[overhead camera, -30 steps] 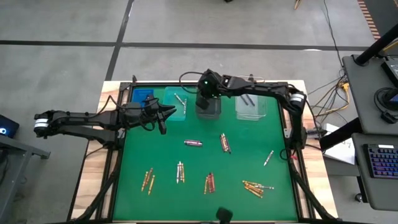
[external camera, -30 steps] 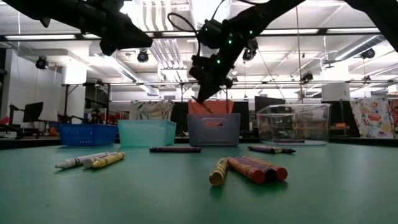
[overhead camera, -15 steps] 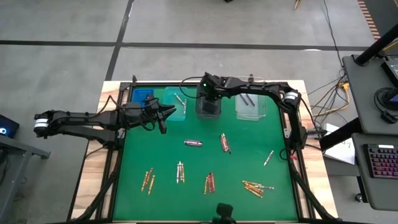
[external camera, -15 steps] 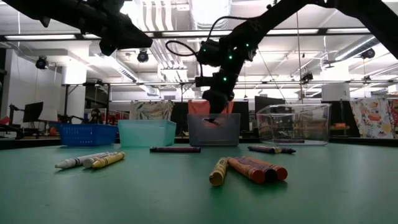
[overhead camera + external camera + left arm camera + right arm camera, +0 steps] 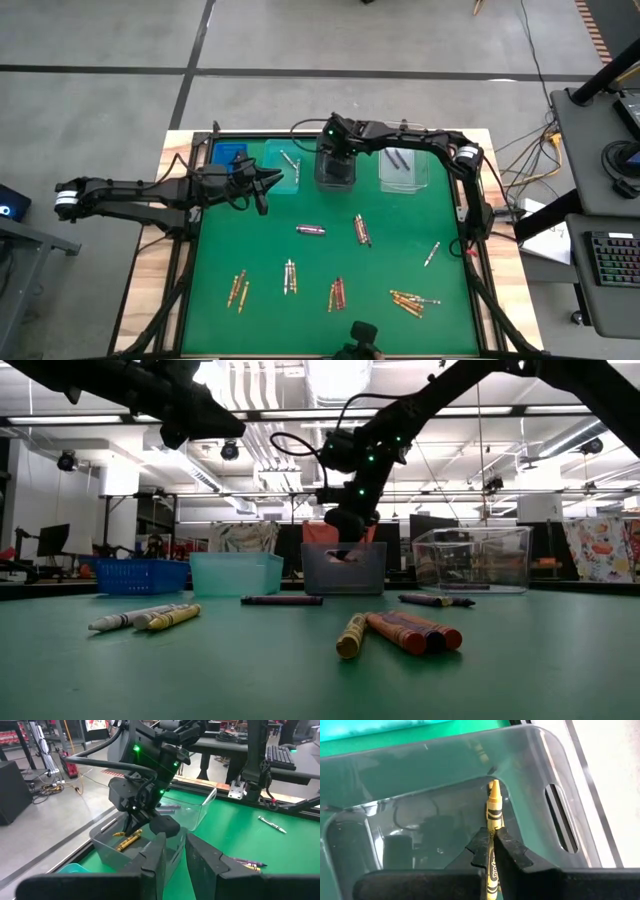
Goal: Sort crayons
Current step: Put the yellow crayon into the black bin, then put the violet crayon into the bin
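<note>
Change: right hand (image 5: 335, 160) has dropped from above the grey bin (image 5: 336, 181) down into its mouth; left arm has stayed put.

High view: right hand sits over the grey bin, the second bin from the right in the row along the table's far edge. Left hand (image 5: 266, 182) hovers by the teal bin's left edge. Loose crayons lie on the green table (image 5: 400, 250) well nearer the camera than the grey bin: a purple crayon (image 5: 310, 230), a red pair (image 5: 337, 294), a gold cluster (image 5: 413, 300).

Low view: right hand (image 5: 345, 525) dips to the grey bin's (image 5: 344, 568) rim from above; blue basket (image 5: 141, 575) and teal bin (image 5: 235, 573) stand left of it, the clear bin (image 5: 470, 559) right.

Left wrist view: left hand (image 5: 175, 850) has fingers slightly apart, holding nothing; a gold crayon (image 5: 128, 841) already lies in the grey bin.

Right wrist view: right hand (image 5: 491, 845) is clamped on a yellow crayon (image 5: 493, 807), inside the grey bin (image 5: 380, 785).

Key relation: held crayon's long axis runs across the fingertips, roughly level, tip toward the bin's side; judged ready for release, and the right arm alone is placed for it.
</note>
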Robot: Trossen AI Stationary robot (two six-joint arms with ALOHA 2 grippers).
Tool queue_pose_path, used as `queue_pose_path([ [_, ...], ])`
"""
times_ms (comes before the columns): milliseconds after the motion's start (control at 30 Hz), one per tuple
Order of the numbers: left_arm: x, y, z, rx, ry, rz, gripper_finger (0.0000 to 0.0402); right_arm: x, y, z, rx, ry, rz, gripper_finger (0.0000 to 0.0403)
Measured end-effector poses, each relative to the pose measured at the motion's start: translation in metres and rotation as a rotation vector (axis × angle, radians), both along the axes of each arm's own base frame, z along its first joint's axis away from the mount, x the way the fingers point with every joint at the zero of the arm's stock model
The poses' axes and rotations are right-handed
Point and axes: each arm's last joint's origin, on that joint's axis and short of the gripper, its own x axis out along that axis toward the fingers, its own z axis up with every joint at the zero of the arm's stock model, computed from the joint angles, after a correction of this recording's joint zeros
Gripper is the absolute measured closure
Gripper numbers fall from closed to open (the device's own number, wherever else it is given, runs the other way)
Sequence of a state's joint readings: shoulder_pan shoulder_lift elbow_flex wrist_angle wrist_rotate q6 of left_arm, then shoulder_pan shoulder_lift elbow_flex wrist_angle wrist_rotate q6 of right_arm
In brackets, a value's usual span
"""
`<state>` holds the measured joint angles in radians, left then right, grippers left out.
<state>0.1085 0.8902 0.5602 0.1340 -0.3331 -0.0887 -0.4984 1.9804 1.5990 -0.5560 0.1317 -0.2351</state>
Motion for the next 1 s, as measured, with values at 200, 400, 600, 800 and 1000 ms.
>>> queue_pose_path([
  [200,0.0000,0.0000,0.0000,0.002,0.001,0.000,0.0345,0.0000,0.0000,0.0000,0.004,-0.003,-0.008,0.0390],
  [400,0.0001,0.0000,-0.0001,0.010,0.005,-0.002,0.0345,-0.0007,0.0004,-0.0005,-0.004,0.016,0.017,0.0390],
  [600,0.0001,0.0000,-0.0001,0.022,0.011,-0.005,0.0345,0.0007,-0.0005,0.0006,-0.004,-0.012,-0.009,0.0390],
  [800,0.0001,0.0000,0.0000,0.029,0.014,-0.006,0.0345,0.0007,-0.0005,0.0006,-0.002,-0.014,-0.016,0.0369],
  [1000,0.0001,0.0000,0.0000,0.029,0.014,-0.006,0.0345,0.0009,-0.0006,0.0007,0.006,-0.025,-0.035,0.0307],
])
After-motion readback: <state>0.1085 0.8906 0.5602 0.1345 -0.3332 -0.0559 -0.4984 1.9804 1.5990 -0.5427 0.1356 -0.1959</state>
